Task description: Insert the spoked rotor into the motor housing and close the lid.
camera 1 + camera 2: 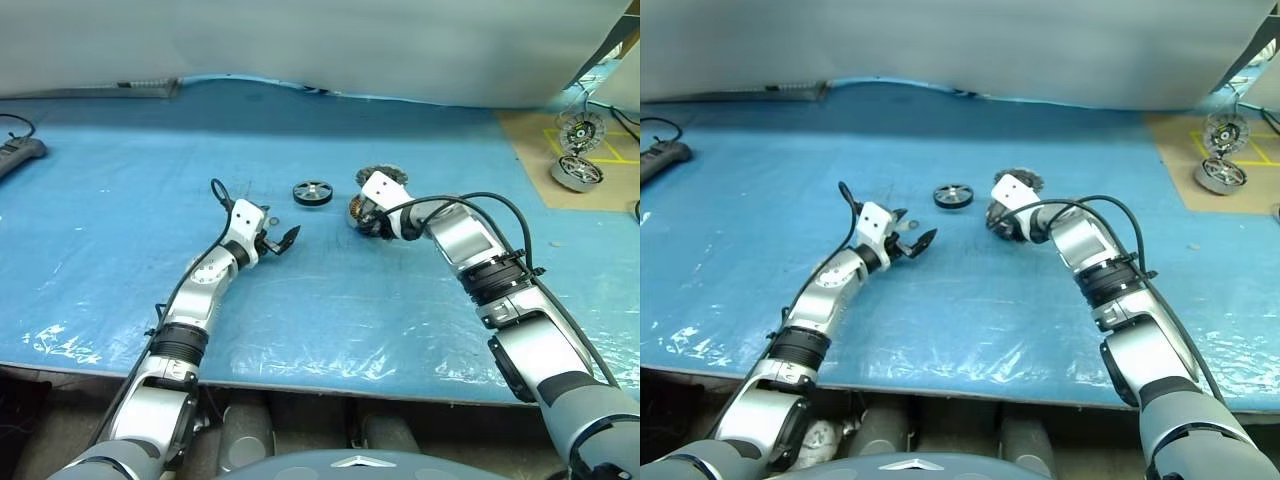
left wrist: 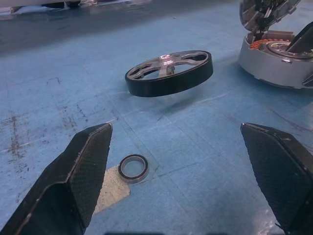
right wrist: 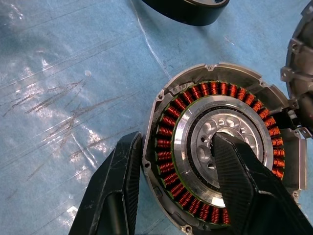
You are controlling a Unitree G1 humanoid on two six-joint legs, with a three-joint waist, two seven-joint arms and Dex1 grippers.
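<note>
The motor housing (image 3: 215, 156) is sitting on the blue tabletop (image 1: 120, 200), its ring of copper-orange windings facing up. Its toothed lid (image 2: 264, 12) is standing open at the far rim. The right hand (image 1: 372, 222) is reaching down onto the housing, one finger (image 3: 244, 186) lying over the silver centre and the other finger (image 3: 115, 196) just outside the rim, so the jaws are straddling the housing wall; whether they are pressing it I cannot tell. The spoked rotor (image 1: 313, 193) is lying flat on the tabletop just left of the housing, untouched. The left hand (image 1: 283, 240) is hovering wide open and empty near the rotor, with a small bearing ring (image 2: 133, 168) lying between its fingers.
</note>
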